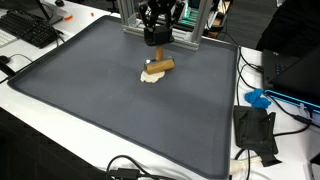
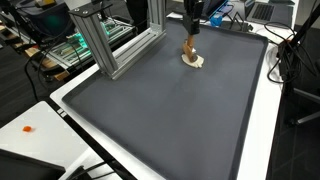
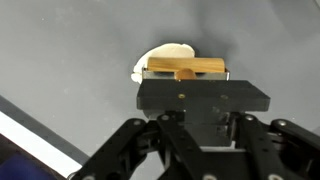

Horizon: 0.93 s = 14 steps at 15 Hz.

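Gripper (image 1: 156, 41) upper centre of frame, over grey mat (image 1: 90, 105), claw spread can't be made out, wooden block (image 1: 161, 67) just below it, centre-frame, touching cream disc (image 1: 152, 77), aluminium frame (image 2: 100, 42) upper left.

Block on a flat piece, gripper over it — far middle of the mat.

In an exterior view the mat (image 1: 100, 110) covers most of the surface (image 1: 30, 118). The block (image 1: 159, 67) lies in the upper middle of the picture, partly on the flat piece (image 1: 152, 77), which juts out at its lower left. The gripper (image 1: 156, 38) stands just above the block, with the rack (image 1: 192, 30) behind it at the top edge. A keyboard (image 1: 30, 30) sits upper left, off the mat. In the wrist view the block runs across the upper centre, with the flat piece beyond it.
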Tool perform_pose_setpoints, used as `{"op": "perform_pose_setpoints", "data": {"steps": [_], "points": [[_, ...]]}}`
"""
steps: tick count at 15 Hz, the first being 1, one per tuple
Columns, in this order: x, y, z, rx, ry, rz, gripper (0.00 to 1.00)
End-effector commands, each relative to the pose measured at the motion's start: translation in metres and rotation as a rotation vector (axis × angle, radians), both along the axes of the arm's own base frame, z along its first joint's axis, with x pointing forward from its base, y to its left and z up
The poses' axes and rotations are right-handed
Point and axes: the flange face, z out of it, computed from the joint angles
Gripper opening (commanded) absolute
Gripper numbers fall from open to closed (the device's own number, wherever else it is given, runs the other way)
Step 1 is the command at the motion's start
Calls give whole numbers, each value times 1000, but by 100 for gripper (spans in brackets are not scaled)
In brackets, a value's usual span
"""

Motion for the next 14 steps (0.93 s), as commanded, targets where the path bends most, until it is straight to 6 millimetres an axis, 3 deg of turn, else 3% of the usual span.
{"op": "perform_pose_setpoints", "data": {"steps": [1,7,14], "points": [[-4,7,-19,32,-5,68,22],[-5,20,-29,59,-36,91,22],[0,25,-17,129,-78,25,22]]}}
